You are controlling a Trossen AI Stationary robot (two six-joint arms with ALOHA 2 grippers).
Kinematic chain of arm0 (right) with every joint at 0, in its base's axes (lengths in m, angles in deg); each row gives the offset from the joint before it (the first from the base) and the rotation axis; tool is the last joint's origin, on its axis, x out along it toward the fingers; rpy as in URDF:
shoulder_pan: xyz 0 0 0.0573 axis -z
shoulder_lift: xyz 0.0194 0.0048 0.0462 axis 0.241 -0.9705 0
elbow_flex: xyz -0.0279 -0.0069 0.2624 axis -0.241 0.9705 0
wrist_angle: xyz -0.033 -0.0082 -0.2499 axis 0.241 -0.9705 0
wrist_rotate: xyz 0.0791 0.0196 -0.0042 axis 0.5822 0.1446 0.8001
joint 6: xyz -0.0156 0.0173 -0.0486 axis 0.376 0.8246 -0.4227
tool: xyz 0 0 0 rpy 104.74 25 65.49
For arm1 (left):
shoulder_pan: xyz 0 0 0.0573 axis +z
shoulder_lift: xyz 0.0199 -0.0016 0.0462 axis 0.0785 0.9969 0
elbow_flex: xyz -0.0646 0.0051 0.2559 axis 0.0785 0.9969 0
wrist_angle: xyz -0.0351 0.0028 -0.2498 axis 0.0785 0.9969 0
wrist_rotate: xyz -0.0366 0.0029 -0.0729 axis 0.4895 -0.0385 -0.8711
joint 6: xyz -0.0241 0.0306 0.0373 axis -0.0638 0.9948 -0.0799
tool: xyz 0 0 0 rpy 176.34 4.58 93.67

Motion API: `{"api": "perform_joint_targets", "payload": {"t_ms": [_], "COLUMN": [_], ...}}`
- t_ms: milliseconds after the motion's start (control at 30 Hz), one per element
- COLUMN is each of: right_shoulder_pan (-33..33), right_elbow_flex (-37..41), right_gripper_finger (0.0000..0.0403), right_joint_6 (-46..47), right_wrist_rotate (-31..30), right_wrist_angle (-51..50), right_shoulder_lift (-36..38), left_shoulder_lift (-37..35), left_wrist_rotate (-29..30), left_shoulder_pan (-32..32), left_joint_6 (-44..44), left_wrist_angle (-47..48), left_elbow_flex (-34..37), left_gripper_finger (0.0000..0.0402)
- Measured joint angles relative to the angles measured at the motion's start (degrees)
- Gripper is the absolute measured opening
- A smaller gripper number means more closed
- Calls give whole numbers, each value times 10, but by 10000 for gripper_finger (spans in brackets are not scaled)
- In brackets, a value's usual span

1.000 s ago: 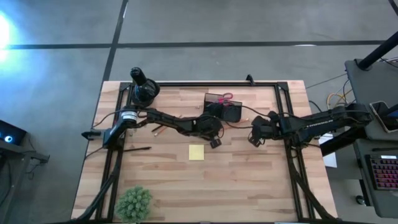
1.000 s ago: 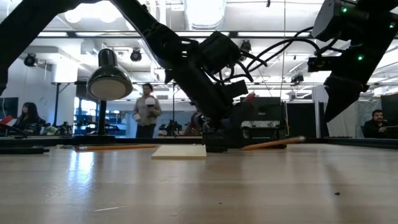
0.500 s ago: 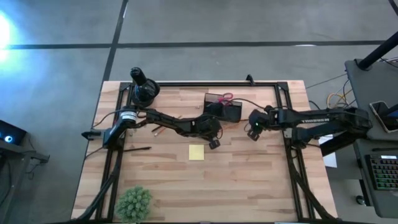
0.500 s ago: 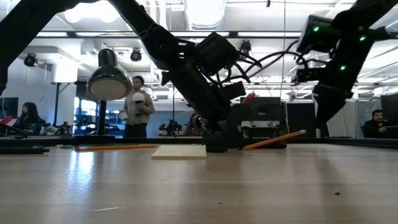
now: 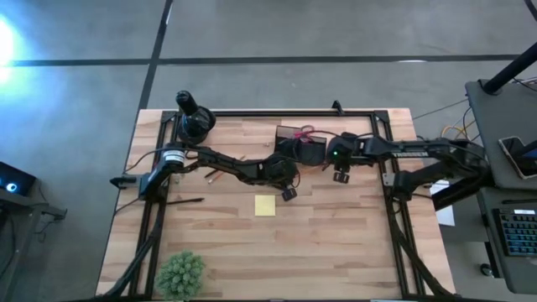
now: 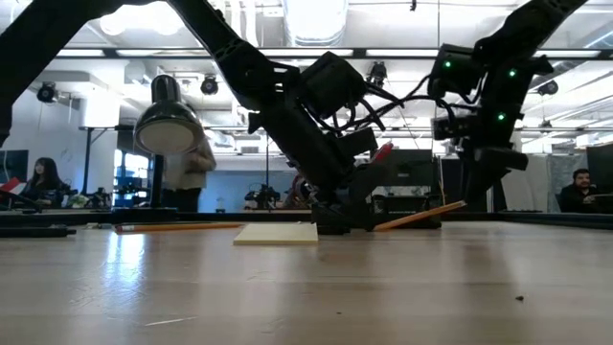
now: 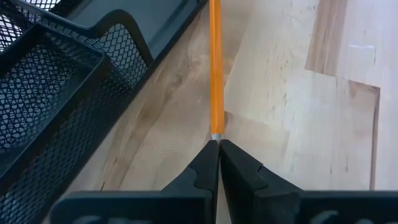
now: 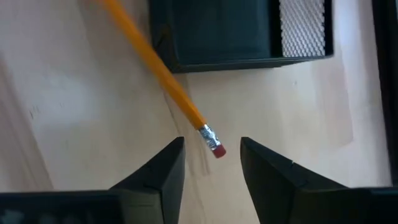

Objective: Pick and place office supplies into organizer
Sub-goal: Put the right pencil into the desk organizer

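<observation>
Left gripper [image 7: 218, 163], closed, pinches the thin orange pencil [image 7: 215, 68] by its end beside the black mesh organizer [image 5: 302, 148]; right gripper [image 8: 211, 163], open, straddles the eraser end, seemingly to steady it.

Organizer [image 7: 56, 81] cut off at edge

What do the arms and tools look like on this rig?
Both arms are dark, jointed links with black cables looped along them. The right arm carries white lettering on its forearm and green status lights near the wrist. Each tool, left tool and right tool, ends in two flat, black, wedge-shaped fingers.
</observation>
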Motion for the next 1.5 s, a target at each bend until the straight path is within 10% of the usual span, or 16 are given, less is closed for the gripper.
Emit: {"api": "perform_joint_targets", "payload": {"t_ms": [1500], "right_shoulder_pan": [0], "right_elbow_flex": [-35], "right_gripper_finger": [34], "right_joint_6": [-154], "right_wrist_rotate": [13], "right_wrist_angle": [-24], "right_shoulder_lift": [-77], "left_shoulder_lift": [1], "left_wrist_rotate": [17], "left_shoulder_pan": [0], "left_joint_6": [0], "left_wrist_angle": [-15], "left_elbow_flex": [0], "left_gripper_finger": [0]}}
